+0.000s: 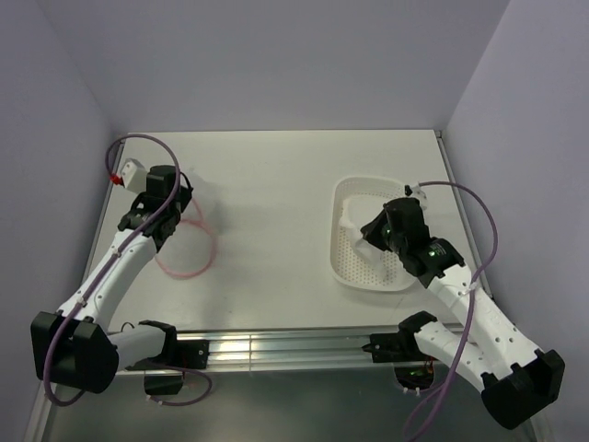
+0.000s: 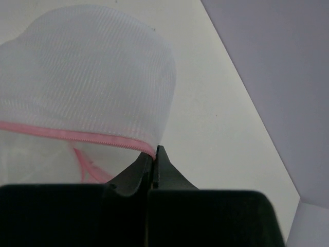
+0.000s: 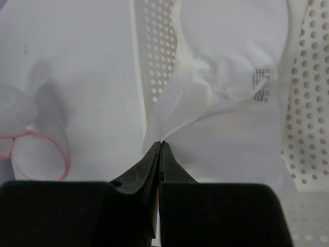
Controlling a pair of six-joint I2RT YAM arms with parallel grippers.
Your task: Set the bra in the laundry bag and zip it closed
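The laundry bag [image 1: 187,247] is translucent white mesh with pink rims and lies at the table's left. My left gripper [image 1: 168,219] is shut on its pink zipper edge [image 2: 103,138], and the mesh [image 2: 87,77] bulges up ahead of the jaws. The bag also shows at the left of the right wrist view [image 3: 38,154]. The bra [image 3: 226,77] is soft white fabric with a printed label and lies in the white perforated basket [image 1: 345,258]. My right gripper [image 1: 368,235] is shut on a fold of the bra [image 3: 169,116] and lifts it above the basket.
The basket [image 3: 313,103] stands right of the table's middle. Pale walls close the table at the left, back and right. A metal rail [image 1: 276,350] runs along the near edge between the arm bases.
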